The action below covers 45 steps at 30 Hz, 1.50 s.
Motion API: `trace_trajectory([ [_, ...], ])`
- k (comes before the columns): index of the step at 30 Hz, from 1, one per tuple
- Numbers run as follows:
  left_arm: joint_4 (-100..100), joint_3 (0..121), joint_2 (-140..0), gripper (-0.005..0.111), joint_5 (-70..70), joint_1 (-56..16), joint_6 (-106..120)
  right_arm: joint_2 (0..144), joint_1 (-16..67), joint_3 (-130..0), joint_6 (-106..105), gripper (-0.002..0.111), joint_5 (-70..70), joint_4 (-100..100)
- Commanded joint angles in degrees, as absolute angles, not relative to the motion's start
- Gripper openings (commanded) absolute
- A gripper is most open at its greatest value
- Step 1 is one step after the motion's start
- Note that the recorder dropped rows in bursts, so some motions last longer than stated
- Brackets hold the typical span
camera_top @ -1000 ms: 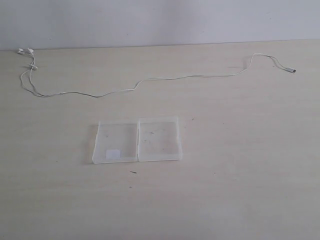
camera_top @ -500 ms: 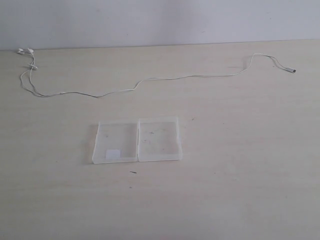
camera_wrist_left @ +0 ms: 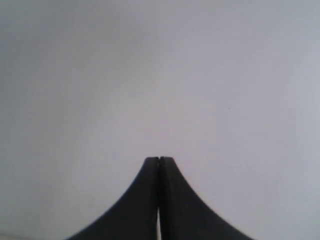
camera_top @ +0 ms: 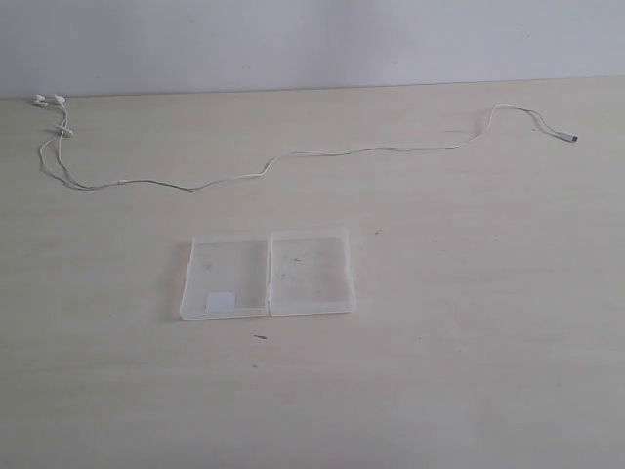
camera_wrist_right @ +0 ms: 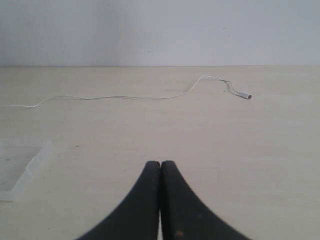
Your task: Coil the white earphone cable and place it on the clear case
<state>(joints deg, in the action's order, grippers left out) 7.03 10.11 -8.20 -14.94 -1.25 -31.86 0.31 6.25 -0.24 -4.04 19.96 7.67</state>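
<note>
— Where the thin white earphone cable (camera_top: pixel 391 149) lies, is it anywhere near the flat clear plastic case (camera_top: pixel 311 274)?

— No, well apart from it. The cable is stretched out uncoiled in a loose wavy line across the far part of the pale wooden desk (camera_top: pixel 469 371). The case sits nearer the exterior camera, around the middle, opened flat with its two square halves side by side.

— And the ends of the cable?

— Two small white earbuds (camera_top: pixel 49 99) lie at the far left edge of the desk in the exterior view, and the small plug (camera_top: pixel 571 138) lies at the far right. A small white rectangular label (camera_top: pixel 222 301) is on the left half of the case.

— What of the pincers?

— The left black pincer (camera_wrist_left: pixel 159 159) has its tips pressed together with nothing between them, and its camera sees only a plain grey wall (camera_wrist_left: pixel 150 75). The right black pincer (camera_wrist_right: pixel 160 163) is likewise closed on nothing. It is over the desk, with the plug end of the cable well ahead of it and a corner of the case in its view.
</note>
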Motion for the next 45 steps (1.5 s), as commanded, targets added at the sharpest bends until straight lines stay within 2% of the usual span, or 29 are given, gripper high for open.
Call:
trace_trajectory([
  [1, 8.77, 23.01, -26.11, 0.000, -10.56, -1.23, -29.59, 0.00, 5.98, 0.00, -4.13, 0.000, 19.19, 7.42],
  [5, 13.20, 36.61, -45.31, 0.000, 5.35, -1.23, -29.59, 0.00, 5.98, 0.00, -4.13, 0.000, 19.19, 7.42],
  [9, 10.67, 48.99, -64.54, 0.000, 28.03, -2.27, -25.18, 0.00, 5.98, 0.00, -4.13, 0.000, 19.19, 7.42],
  [18, -14.93, 76.39, -96.25, 0.000, 69.96, -9.43, 17.14, 0.00, 5.98, 0.00, -4.13, 0.000, 19.19, 7.42],
  [23, -14.79, 84.08, -103.78, 0.000, 69.96, -11.43, 18.17, 0.00, 5.98, 0.00, -4.13, 0.000, 19.17, 7.42],
  [31, -14.16, 84.62, -104.64, 0.000, 69.60, -11.43, 28.88, 0.00, 5.98, 0.00, -4.13, 0.000, 19.17, 7.42],
  [41, -13.93, 84.71, -104.64, 0.000, 57.07, -11.43, 49.91, 0.00, 5.98, 0.00, -4.13, 0.000, 19.17, 7.42],
  [45, -11.58, 88.51, -105.91, 0.000, 51.71, -11.43, 58.07, 0.00, 5.98, 0.00, -4.13, 0.000, 19.17, 7.42],
])
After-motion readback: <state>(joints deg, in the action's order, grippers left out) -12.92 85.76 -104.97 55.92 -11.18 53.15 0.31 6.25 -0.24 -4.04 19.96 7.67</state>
